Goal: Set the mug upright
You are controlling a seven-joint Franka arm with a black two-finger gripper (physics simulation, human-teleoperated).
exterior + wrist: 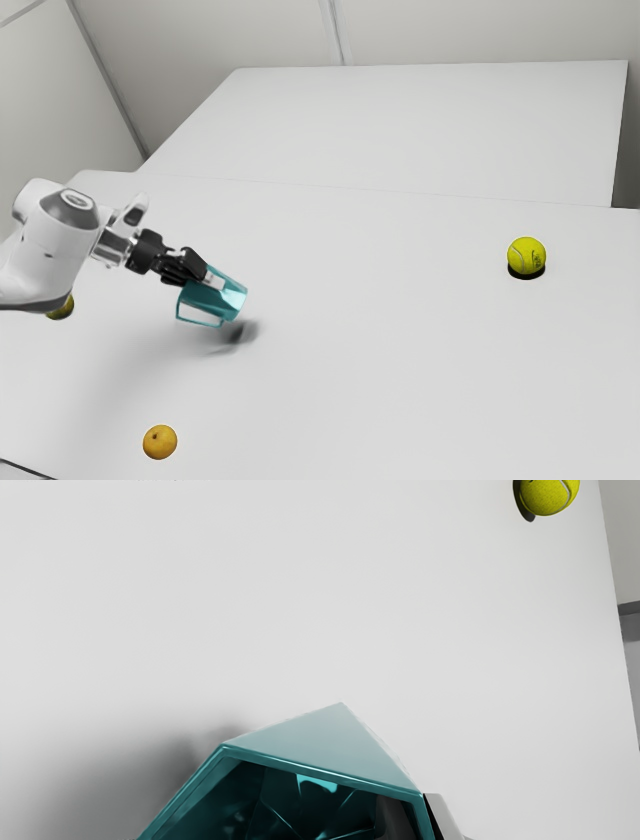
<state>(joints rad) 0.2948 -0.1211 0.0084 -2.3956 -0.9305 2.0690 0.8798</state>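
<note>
So the jaws [213, 279] are clamped on the wall of the shiny teal mug with flat, angled sides and a squared handle [229, 295]. Wrist view has one finger [441, 816] outside the rim and a grey shape just inside it, which looks like the other finger. The mug's right at the tips of the jaws, tilted and off the worktop, mouth facing back toward the hand, with a soft shadow below.

The worktop [400, 350] is smooth, plain white. A fuzzy yellow-green tennis ball [526, 254] sits on it well apart from the jaws, out past the mug. A small round orange fruit [160, 441] is apart from the jaws too, toward the exterior view's bottom edge. Behind the jaws, a dull yellow ball [61, 308] is partly hidden by the arm. Room's pretty bare-looking: pale grey walls [200, 40], plus another flat white surface [430, 120] beyond the worktop.
</note>
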